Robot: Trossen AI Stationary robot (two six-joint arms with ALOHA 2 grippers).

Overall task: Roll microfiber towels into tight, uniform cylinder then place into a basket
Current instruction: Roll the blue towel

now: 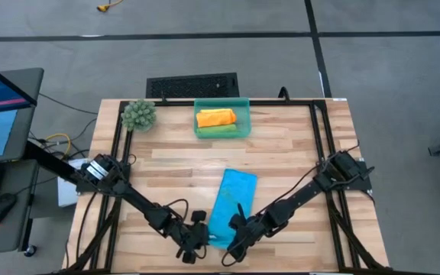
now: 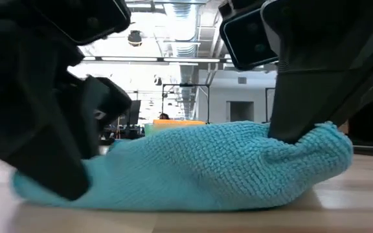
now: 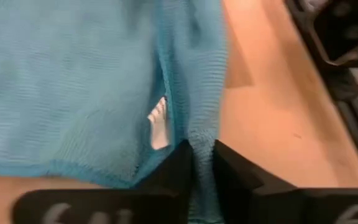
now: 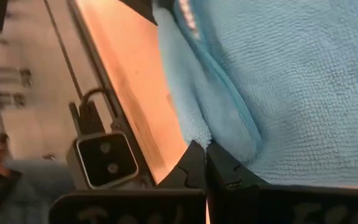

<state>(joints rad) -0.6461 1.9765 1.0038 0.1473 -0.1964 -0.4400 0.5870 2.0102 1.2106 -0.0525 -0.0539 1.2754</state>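
blue towel [image 1: 231, 200]: fuzzy looped microfiber, one, lying near the table's [image 1: 296, 160] front edge, its front end bunched up
left gripper [image 1: 198, 237]: pinching the towel's front left corner
right gripper [image 1: 236, 232]: clamped on the front right corner
basket [image 1: 221, 102]: see-through teal plastic at the back edge, holding two rolls, orange [image 1: 215, 118] and green [image 1: 218, 131]
plant ball [image 1: 138, 114]: spiky, back left
writing: none readable

Both arms were black, slender and jointed, with loose black cables; each claw had flat black fingers.
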